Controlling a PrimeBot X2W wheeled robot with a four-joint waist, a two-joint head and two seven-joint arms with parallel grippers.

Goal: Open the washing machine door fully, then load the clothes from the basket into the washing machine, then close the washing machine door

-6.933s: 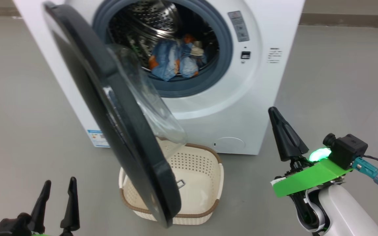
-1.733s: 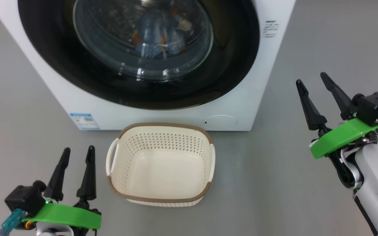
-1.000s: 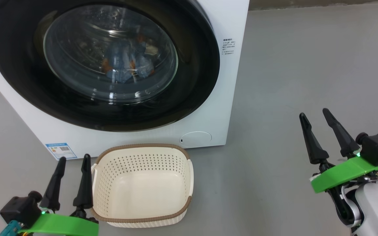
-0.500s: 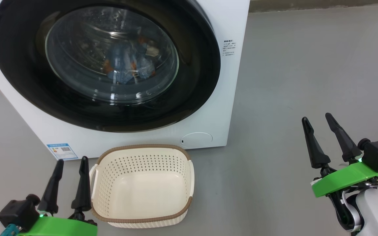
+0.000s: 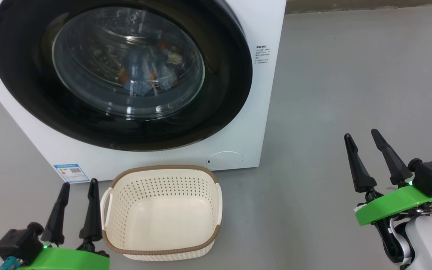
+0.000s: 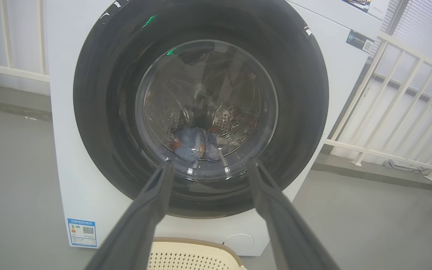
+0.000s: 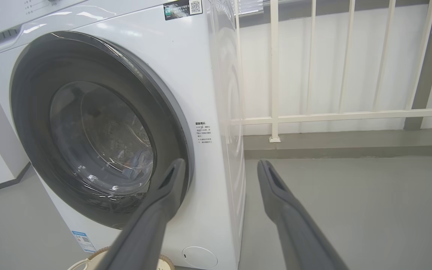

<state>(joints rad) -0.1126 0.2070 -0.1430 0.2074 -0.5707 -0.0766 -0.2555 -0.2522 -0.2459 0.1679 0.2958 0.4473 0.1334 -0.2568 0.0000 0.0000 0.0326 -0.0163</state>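
1. washing machine door (image 5: 122,101): shut flush against the washing machine (image 5: 261,22). judged rigid and fairly heavy; the glossy rim looked slippery and the glass bowl offered no hold. best taken at the rim's outer edge, though no handle could be made out.
2. clothes (image 5: 146,77): lay in the drum behind the glass. judged soft, light and easy to pinch at any fold.
3. basket (image 5: 163,183): stood empty on the floor (image 5: 332,93), just before the machine.
4. left gripper (image 5: 80,184): low beside the basket's left handle, fingers spread, empty, pointing at the door.
5. right gripper (image 5: 360,135): well right of the machine, fingers spread, empty.
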